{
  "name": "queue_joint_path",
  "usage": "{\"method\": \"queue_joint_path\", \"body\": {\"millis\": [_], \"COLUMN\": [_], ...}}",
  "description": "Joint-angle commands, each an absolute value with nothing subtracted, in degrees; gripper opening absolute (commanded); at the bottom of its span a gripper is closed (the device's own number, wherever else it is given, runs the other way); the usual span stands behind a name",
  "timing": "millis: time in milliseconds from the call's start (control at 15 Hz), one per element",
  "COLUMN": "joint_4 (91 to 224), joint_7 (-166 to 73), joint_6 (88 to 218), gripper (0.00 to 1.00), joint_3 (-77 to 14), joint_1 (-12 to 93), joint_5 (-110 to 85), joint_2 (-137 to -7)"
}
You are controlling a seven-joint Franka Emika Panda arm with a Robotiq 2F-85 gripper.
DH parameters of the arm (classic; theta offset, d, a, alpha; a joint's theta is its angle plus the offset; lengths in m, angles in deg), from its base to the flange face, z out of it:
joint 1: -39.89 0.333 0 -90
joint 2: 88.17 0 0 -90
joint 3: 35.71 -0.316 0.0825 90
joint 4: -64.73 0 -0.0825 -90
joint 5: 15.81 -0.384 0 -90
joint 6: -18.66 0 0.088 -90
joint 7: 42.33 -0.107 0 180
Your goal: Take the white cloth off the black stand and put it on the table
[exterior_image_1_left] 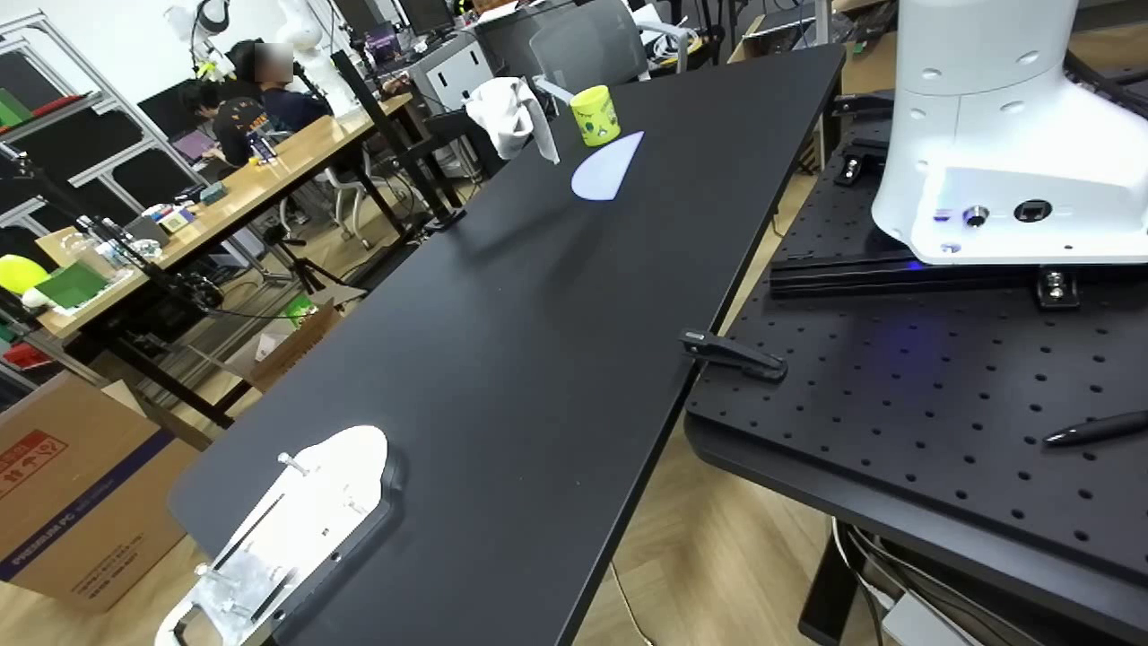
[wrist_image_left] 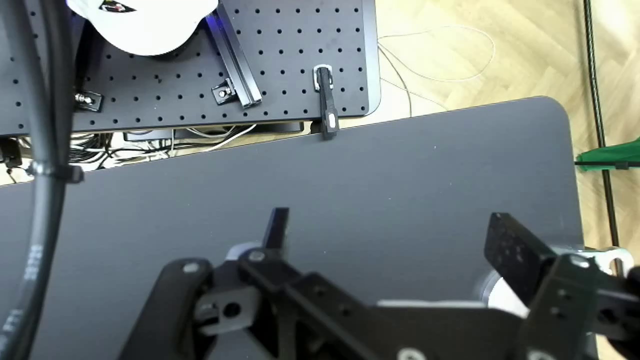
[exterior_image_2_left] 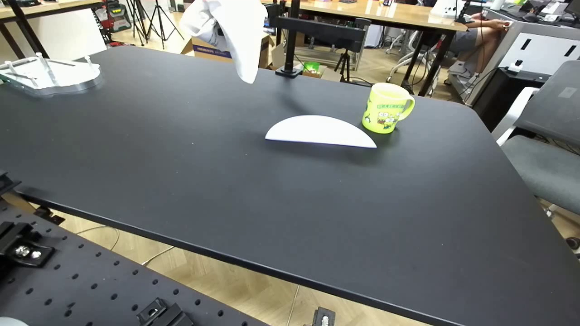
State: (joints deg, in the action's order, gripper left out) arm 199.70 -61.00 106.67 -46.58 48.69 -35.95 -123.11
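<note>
The white cloth (exterior_image_1_left: 507, 112) hangs high at the table's far edge; it also shows in an exterior view (exterior_image_2_left: 244, 36). It drapes over a part of the black stand, whose upright (exterior_image_2_left: 292, 38) is fixed at the table edge; the upright (exterior_image_1_left: 399, 144) shows in both exterior views. The cloth covers what holds it up. The black table (exterior_image_1_left: 484, 359) lies below. My gripper (wrist_image_left: 390, 225) shows only in the wrist view, above the table, with its fingers wide apart and nothing between them. A thin white edge shows behind the gripper body; I cannot tell what it is.
A yellow-green mug (exterior_image_2_left: 385, 111) and a white half-round piece (exterior_image_2_left: 319, 131) are on the table near the stand. A white-topped plate with pegs (exterior_image_1_left: 305, 511) lies at one table end. A black clamp (wrist_image_left: 327, 102) crosses the table edge beside the perforated base (wrist_image_left: 280, 55).
</note>
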Motion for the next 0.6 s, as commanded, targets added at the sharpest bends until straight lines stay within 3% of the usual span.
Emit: {"method": "queue_joint_path", "body": {"millis": [0, 533], "joint_4": [200.0, 202.4], "joint_7": [-63.1, -65.1], "joint_6": [109.5, 134.2], "gripper": [1.00, 1.00], "joint_3": [-49.0, -51.9], "joint_1": [46.7, 40.8], "joint_5": [-34.2, -18.1], "joint_2": [-123.9, -121.8]}}
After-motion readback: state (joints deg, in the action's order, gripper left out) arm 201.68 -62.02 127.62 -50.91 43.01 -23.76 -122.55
